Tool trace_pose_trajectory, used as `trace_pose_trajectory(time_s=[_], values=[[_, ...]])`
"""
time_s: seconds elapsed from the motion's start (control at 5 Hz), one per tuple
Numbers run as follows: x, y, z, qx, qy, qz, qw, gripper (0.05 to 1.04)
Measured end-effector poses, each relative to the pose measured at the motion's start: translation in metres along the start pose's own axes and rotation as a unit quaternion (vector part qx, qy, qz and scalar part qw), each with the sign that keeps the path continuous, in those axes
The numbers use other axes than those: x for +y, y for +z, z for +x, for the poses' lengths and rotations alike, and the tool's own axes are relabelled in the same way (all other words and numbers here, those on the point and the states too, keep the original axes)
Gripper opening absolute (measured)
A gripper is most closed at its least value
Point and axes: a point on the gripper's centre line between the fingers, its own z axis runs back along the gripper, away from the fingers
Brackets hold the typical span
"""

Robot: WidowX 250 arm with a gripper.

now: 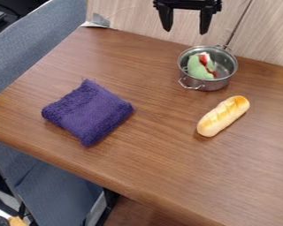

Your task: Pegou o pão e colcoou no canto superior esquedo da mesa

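At the top edge of the camera view hangs the gripper [185, 27], open, its two black fingers wide apart with nothing between them. It is above and behind the metal pot. The bread [223, 116], a small golden-brown loaf with slashes on top, lies at a diagonal on the right part of the wooden table [162, 150], in front of the pot and apart from it. The table's upper left corner, near a bit of grey tape, is in view.
A metal pot [207, 84] holding a green, red and white object [200, 67] stands near the back edge. A folded purple cloth [88, 112] lies on the left half. Light wood panelling [262, 33] rises behind the table.
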Motion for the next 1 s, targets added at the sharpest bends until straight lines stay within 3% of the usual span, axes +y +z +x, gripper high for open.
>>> trace_pose_trajectory(time_s=[0.2, 0.4, 0.6, 1.0], values=[[0.001, -0.016, -0.007, 0.023, 0.0, 0.004, 0.9997, 1.001], [0.004, -0.015, -0.02, 0.043, -0.017, 0.015, 0.9988, 1.001], [-0.001, 0.006, -0.022, 0.036, -0.023, 0.004, 0.9991, 1.001], [0.012, 0.038, -0.057, 0.019, -0.044, -0.001, 0.9988, 1.001]])
